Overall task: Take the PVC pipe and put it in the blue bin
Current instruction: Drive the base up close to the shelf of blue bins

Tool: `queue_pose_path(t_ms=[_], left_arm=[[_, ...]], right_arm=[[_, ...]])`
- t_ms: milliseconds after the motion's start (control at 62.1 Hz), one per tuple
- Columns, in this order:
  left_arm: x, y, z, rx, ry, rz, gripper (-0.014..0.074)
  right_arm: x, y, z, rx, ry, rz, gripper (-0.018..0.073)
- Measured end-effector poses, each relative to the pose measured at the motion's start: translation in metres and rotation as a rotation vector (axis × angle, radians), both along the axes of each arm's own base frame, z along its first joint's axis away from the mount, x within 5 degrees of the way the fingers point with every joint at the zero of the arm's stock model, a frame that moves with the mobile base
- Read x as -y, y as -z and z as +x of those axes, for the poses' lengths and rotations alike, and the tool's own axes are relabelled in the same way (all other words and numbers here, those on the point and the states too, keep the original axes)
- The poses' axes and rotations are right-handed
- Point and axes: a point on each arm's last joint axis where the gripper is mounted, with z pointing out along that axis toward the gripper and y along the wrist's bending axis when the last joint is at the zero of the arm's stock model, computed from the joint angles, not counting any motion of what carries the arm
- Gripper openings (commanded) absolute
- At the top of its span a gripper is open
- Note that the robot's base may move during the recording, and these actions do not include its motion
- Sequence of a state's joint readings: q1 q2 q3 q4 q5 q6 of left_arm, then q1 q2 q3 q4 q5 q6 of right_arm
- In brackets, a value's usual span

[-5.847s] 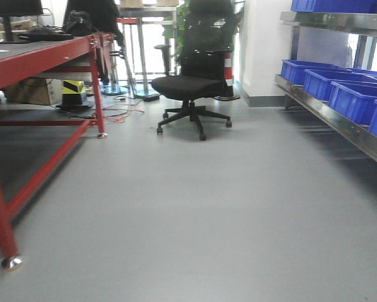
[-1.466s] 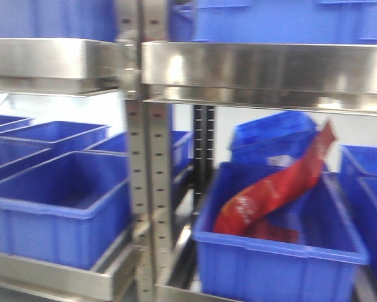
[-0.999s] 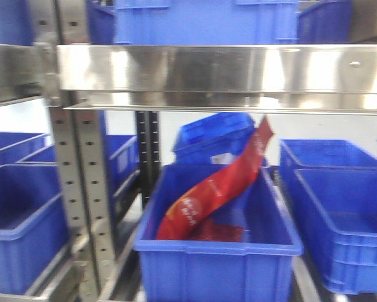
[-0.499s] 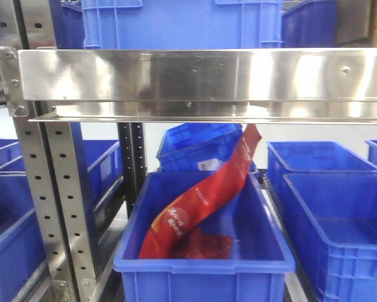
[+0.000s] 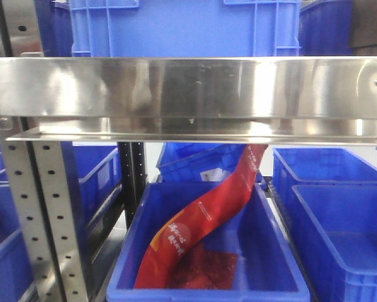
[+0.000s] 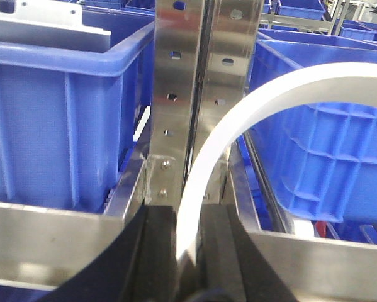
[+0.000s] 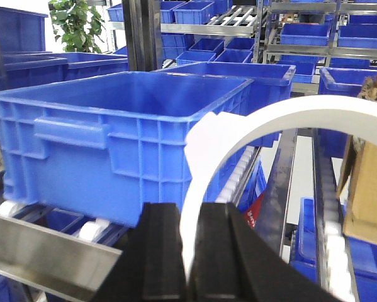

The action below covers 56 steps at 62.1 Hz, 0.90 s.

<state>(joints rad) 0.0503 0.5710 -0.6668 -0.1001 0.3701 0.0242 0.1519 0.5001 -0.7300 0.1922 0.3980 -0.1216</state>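
Grabbing looks done, placing does not: left gripper (image 6: 188,251) has its jaws clamped tight on a white curved PVC pipe (image 6: 238,119), and right gripper (image 7: 191,248) pinches a like white arc (image 7: 257,123) the same way; whether these are two pieces or two ends of one, I cannot tell. It hangs before the steel rack (image 6: 175,94), not yet in any blue bin (image 7: 144,132). Front view count: two red packets (image 5: 201,220) in the centre bin (image 5: 175,193), at least five more bins around
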Motion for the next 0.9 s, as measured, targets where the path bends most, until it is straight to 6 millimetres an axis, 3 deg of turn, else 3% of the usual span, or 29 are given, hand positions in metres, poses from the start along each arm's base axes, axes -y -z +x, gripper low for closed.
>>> queue_pose_path(t_ms=[902], left_arm=[[0.0000,0.0000,0.0000,0.000,0.000,0.000,-0.0111]], right_arm=[[0.0000,0.0000,0.0000,0.000,0.000,0.000,-0.0163]])
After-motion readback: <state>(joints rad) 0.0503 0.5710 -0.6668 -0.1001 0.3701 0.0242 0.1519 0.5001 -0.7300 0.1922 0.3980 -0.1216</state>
